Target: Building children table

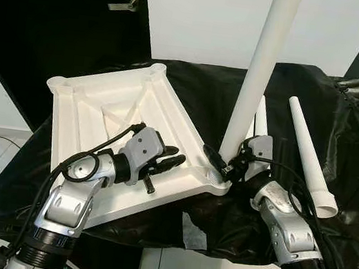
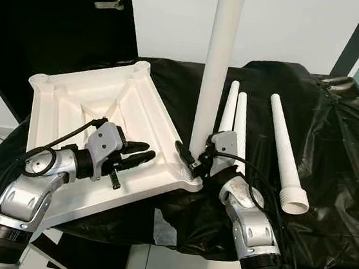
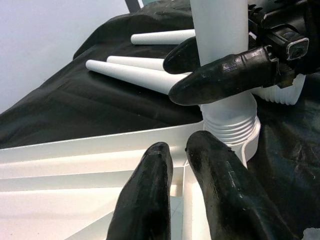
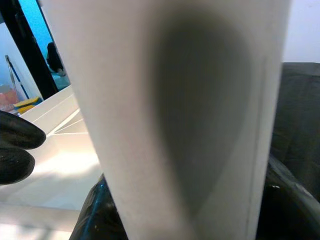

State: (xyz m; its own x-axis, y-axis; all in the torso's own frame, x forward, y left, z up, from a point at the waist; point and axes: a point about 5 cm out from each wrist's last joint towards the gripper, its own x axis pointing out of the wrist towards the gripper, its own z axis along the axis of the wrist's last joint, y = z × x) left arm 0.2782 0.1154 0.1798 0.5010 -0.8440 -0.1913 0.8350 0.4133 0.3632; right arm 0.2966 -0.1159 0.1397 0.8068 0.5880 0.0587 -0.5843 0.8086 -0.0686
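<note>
A white tabletop [image 1: 85,107] lies upside down, tilted, on the black-draped work table. A long white table leg [image 1: 262,66] stands upright in its near right corner socket [image 1: 217,176]. My right gripper [image 1: 225,164] is shut on the bottom of that leg, just above the threaded end [image 3: 232,125]; its fingers [image 3: 220,75] wrap the leg. The leg [image 4: 165,100] looms close in the right wrist view. My left gripper [image 1: 175,157] hovers above the tabletop's ribbed underside. Its fingers point at the leg, close together, with nothing between them.
Three spare white legs lie on the black cloth [image 1: 337,113] right of the tabletop, two side by side [image 2: 233,115] and one further right [image 2: 284,153]. A black door with a handle [image 1: 124,1] stands behind on the left. The table's front edge is near my arms.
</note>
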